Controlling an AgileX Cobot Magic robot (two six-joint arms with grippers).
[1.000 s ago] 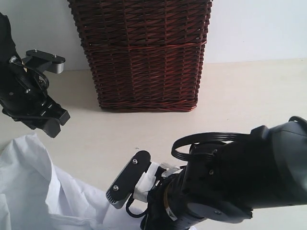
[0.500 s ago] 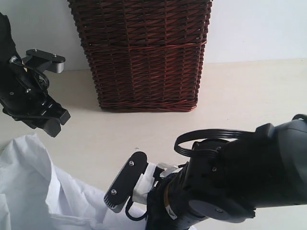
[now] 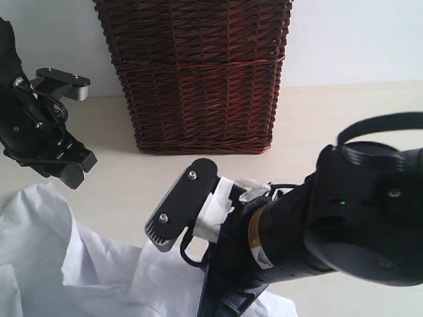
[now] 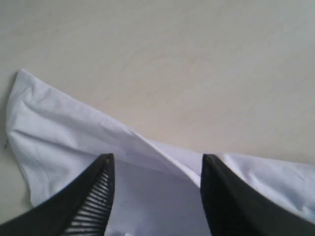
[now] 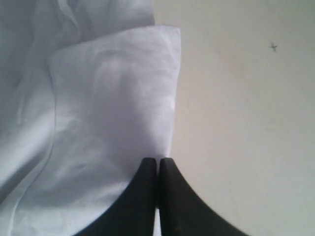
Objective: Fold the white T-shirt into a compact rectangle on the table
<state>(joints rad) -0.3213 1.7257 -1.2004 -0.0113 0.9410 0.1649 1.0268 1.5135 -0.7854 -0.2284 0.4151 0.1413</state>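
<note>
Rumpled white T-shirt (image 3: 39, 264), seemingly unfolded

Dark reddish-brown wicker basket (image 3: 198, 72), upright on the bench (image 3: 344, 119), at the back of the exterior view and a little left of centre. Tall and boxy, narrowing slightly toward the base, top cut off by the picture's upper edge. Tightly woven in slanting rows, with one thin band of brighter red running across the front about halfway up. Thicker braided rim along the bottom, with a soft shadow spilling to the left of it. Behind, a plain pale wall (image 3: 357, 39). In the right wrist view, a tiny dark cross-shaped speck (image 5: 273, 47), too small to identify.
</note>
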